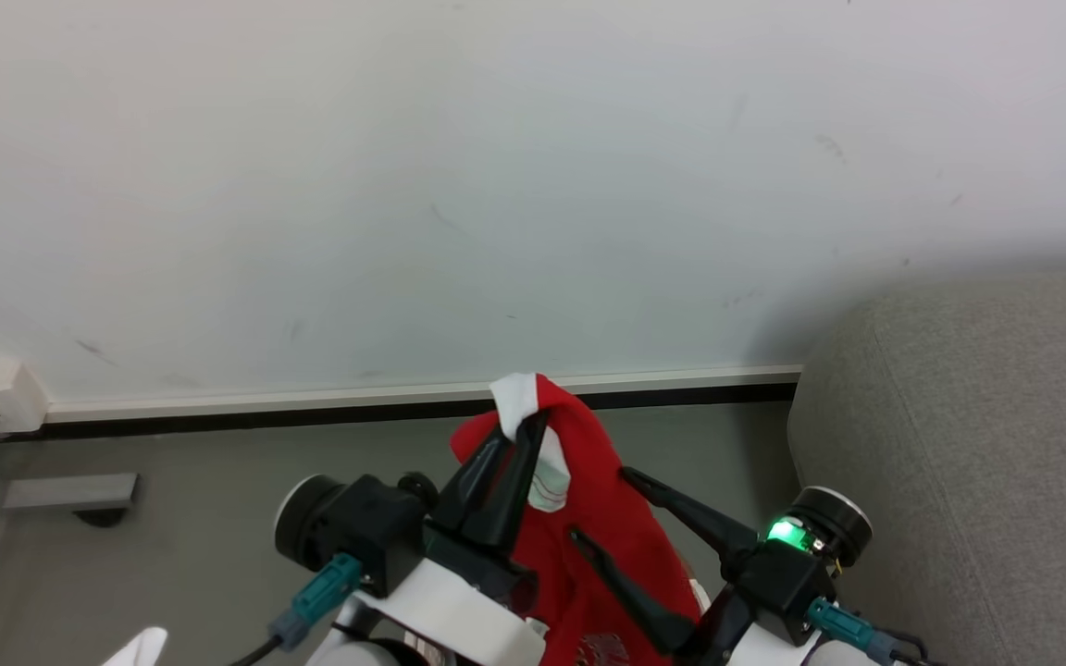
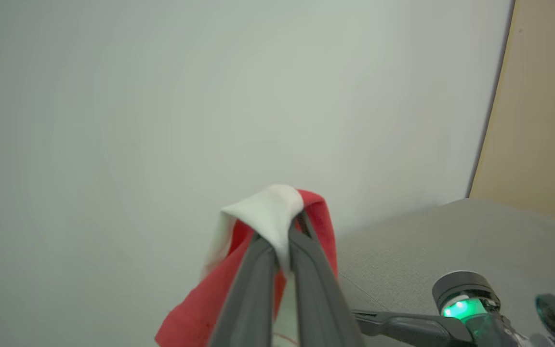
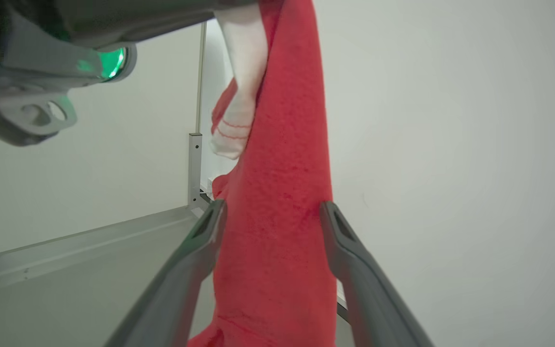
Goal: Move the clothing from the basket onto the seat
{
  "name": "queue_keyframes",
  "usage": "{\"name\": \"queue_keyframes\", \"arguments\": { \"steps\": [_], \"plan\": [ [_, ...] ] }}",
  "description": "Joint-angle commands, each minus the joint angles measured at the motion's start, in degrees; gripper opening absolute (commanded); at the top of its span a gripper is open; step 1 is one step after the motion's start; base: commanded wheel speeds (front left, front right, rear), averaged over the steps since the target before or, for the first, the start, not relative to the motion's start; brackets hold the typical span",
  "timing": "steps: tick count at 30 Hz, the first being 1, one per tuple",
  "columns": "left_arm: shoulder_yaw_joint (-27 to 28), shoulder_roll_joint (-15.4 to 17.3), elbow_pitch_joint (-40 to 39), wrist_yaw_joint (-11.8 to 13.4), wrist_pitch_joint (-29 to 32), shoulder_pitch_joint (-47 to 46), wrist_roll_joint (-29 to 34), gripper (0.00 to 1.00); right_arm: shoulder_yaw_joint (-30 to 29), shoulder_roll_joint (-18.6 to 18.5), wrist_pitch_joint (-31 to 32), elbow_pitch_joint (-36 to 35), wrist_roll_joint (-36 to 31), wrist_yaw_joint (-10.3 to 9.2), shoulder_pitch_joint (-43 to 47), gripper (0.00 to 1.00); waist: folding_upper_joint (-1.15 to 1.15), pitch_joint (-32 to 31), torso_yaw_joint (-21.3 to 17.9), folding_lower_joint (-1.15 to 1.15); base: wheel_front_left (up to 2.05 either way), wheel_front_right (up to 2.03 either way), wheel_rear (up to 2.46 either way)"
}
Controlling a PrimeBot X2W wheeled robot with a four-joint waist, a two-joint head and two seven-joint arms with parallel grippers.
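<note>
Finds the clothing lifted clear of the floor, hanging as a long red drape with a white-trimmed edge bunched at the top. Places it in front of the robot, between the two hands, apart from the seat. Records the left hand closed tight on that white-trimmed top edge, both fingers pressed together with fabric pinched between and spilling over the tips. Records the right hand spread wide lower down, one finger on either side of the hanging red cloth, straddling rather than clamping; contact between fingers and fabric not determinable. Locates the grey seat at the robot's right, near the right hand. Notes a pale wall and a white baseboard behind, the wall scuffed in places.
</note>
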Motion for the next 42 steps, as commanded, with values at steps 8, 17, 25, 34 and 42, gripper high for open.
{"name": "queue_keyframes", "arguments": {
  "steps": [8, 17, 25, 34, 42],
  "plan": [
    [-1.82, 0.27, -2.24, -0.82, 1.48, 0.10, 0.28, 0.00, -0.54, -0.74, 0.04, 0.10, 0.84, -0.12, -0.57, 1.00, 0.00, -0.35, 1.09, 0.00, 0.00, 0.00, 0.00],
    [-3.28, 0.28, -5.36, -1.26, 2.90, 0.56, -0.64, 0.00, 0.82, 0.44, 0.04, 4.37, 4.41, -0.12, 0.24, 0.00, 0.00, -0.55, 1.76, 0.00, 0.00, 0.00, 0.00],
    [-2.31, 0.90, -2.72, -0.17, 2.12, 1.16, -0.93, 0.45, -1.35, 0.44, 0.04, 3.36, 8.18, -0.12, -0.02, 0.00, 0.00, 0.05, 1.28, 0.00, 0.00, 0.00, 0.00],
    [-1.94, 1.09, 3.10, 0.21, 0.77, 1.88, -1.46, 1.00, -9.30, 0.30, 0.04, 0.51, 7.59, -0.12, 2.31, 0.00, 0.00, 0.87, -0.73, 0.00, 0.00, 0.00, 0.00],
    [-3.04, -0.30, 8.85, -0.50, -1.49, 2.59, -2.25, 1.00, -20.72, -0.36, 0.04, -2.58, 5.40, -0.12, 5.73, 0.00, 0.00, 2.25, -5.48, 0.00, 0.00, 0.00, 0.00]
  ]
}}
